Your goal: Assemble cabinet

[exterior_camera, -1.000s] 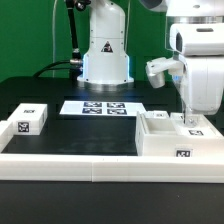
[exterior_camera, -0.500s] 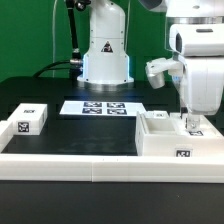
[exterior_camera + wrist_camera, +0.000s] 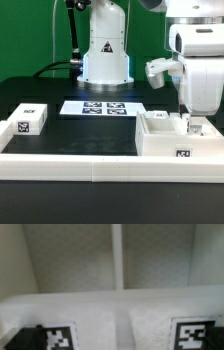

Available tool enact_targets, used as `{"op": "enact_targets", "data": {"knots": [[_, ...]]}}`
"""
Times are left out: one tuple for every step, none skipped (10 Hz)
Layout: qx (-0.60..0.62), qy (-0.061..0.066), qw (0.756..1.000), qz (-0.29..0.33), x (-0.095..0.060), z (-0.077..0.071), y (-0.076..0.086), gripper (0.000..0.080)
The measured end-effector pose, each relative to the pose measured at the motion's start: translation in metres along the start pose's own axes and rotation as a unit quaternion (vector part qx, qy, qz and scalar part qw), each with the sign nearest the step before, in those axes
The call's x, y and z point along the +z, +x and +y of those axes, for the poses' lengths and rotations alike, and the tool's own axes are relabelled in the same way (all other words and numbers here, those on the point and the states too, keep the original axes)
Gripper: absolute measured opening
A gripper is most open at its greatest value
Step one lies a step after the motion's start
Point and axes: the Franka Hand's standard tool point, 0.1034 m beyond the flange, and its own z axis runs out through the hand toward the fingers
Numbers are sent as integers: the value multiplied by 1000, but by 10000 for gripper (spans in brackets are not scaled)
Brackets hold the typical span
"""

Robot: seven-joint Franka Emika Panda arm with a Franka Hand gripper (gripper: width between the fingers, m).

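One cabinet (image 3: 165, 140), the biggest white block we see, sits on the black tabletop (image 3: 75, 132) near its front edge, toward the exterior view's right corner. It stands just behind the long low white rail (image 3: 70, 160) that runs along that front edge. We see a square black-and-white tag (image 3: 183, 153) on the cabinet's front face and open compartments in its top.

The gripper (image 3: 188, 120) hangs straight down over the cabinet's right part, with its fingers reaching into the open top. The fingers are spread wide and pinch nothing, though the cabinet's walls partly hide the tips in the exterior view. The wrist view is blurred. There, beyond the fingers, we see pale surfaces with a thin upright divider (image 3: 116, 258), a white ledge, and two tags, one (image 3: 57, 338) beside the other (image 3: 197, 333).

Well apart from the cabinet, near the tabletop's edge on the exterior view's left, lies a small white tagged block (image 3: 30, 120). The marker board (image 3: 100, 108) lies flat toward the back edge, in front of the arm's base (image 3: 105, 55).
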Motion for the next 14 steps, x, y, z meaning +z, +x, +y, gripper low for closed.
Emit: {"op": "enact_targets", "data": {"knots": [[1,1,1000,-3,-5,-7,-4,797],[-1,1,1000,-8,-13,-16,-7,797],[2,1,1000,-12,-20,-25,-9,797],[4,0,1000,-16,-28,-37,-10,797],[1,1,1000,-20,-33,-49,-12,797],[7,3,1000,-24,-36,-62,-13,797],[11,9,999,-29,-36,-78,-16,797],[12,11,999,-30,-33,-86,-17,797],[13,10,999,-29,-33,-84,-17,797],[13,10,999,-29,-33,-84,-17,797],[13,11,999,-29,-33,-84,-18,797],[13,11,999,-29,-33,-84,-18,797],[12,7,1000,-27,-32,-86,-17,797],[8,3,1000,-24,-26,-99,-16,797]]}}
